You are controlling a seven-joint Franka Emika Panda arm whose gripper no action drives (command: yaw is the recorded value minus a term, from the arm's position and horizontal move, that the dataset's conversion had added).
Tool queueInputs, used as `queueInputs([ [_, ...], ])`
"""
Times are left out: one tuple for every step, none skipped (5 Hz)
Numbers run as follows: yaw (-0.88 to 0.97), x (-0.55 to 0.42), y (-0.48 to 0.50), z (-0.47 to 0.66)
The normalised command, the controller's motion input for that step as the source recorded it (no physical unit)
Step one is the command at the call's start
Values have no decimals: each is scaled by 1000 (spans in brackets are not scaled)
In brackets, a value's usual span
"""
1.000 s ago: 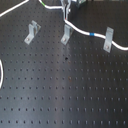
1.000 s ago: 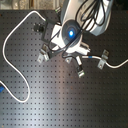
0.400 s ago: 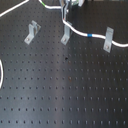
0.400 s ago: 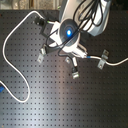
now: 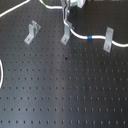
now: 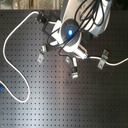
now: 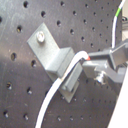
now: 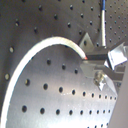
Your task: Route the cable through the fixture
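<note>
Setting: a black perforated breadboard (image 5: 60,95), matte, with a regular grid of holes, seen in both exterior views. Fixtures: three small grey metal brackets bolted upright in a row; in the first exterior view they stand as a left bracket (image 5: 32,31), a middle bracket (image 5: 66,36) and a right bracket (image 5: 108,40), well apart from one another. Item: the cable (image 5: 80,36), a long thin white cord. In the first exterior view it runs from the middle bracket toward the first exterior view's right, carries a short blue band (image 5: 89,38) between the middle and right brackets, and passes at the right bracket to the frame edge; whether it is seated in that bracket cannot be told. In the second exterior view a long slack loop (image 6: 10,65) lies on the board at the second exterior view's left. Gripper (image 7: 92,67): positioned at the middle bracket, dark fingers (image 7: 112,56) pinched together on the cord just beside the bracket in the first wrist view; the cord arcs from the fingers over the bare board. Handling, as a judgement: light, limp, smooth-sheathed, likely to slip lengthwise and sag or spring sideways; best held close to the bracket, with a short free length, so the stretch beside the fingers can be steered into the slot.
</note>
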Motion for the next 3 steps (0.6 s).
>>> queueInputs([
  [0,-173,113,190],
  [0,-152,191,124],
  [43,5,-4,0],
])
